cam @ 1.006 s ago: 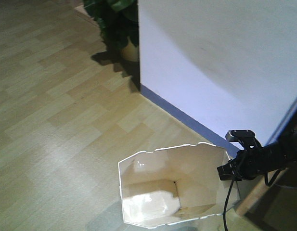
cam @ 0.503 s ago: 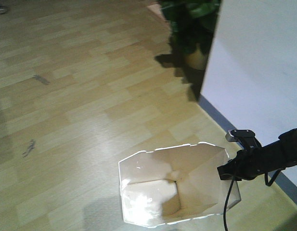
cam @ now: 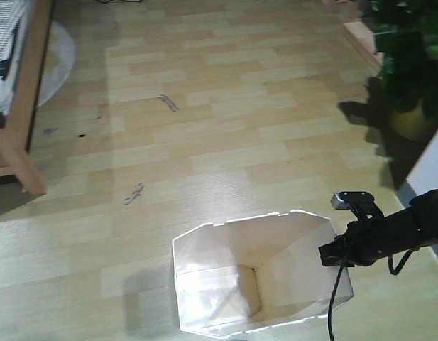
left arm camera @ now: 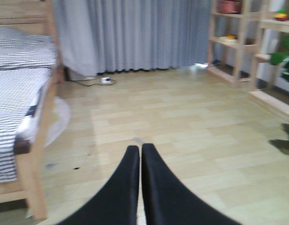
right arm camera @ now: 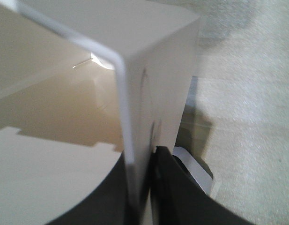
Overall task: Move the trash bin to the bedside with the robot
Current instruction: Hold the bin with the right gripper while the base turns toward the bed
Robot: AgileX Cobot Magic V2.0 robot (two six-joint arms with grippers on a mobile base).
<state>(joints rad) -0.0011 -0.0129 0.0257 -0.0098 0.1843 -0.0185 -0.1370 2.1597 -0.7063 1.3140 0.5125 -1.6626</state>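
Observation:
The white faceted trash bin (cam: 258, 280) stands at the bottom middle of the front view, cream inside with a notched rim. My right gripper (cam: 331, 254) on its slim black arm is shut on the bin's right wall at the rim. In the right wrist view the thin wall (right arm camera: 130, 108) runs between the two black fingers of that gripper (right arm camera: 146, 159). The bed (cam: 23, 92), with a light-brown wooden frame and checked bedding, is at the far left; it also shows in the left wrist view (left arm camera: 22, 117). My left gripper (left arm camera: 140, 150) is shut and empty, above the floor.
A potted plant (cam: 410, 57) stands at the right with a white wall corner (cam: 431, 170) below it. Wooden shelves (left arm camera: 242, 42) and grey curtains (left arm camera: 135, 33) line the far side. A round pale mat (cam: 55, 60) lies by the bed. The floor is light wood planks.
The view has swung left: the white wall and plant slid to the right edge and the bed came into view at left. The bin and right gripper kept their place in the frame.

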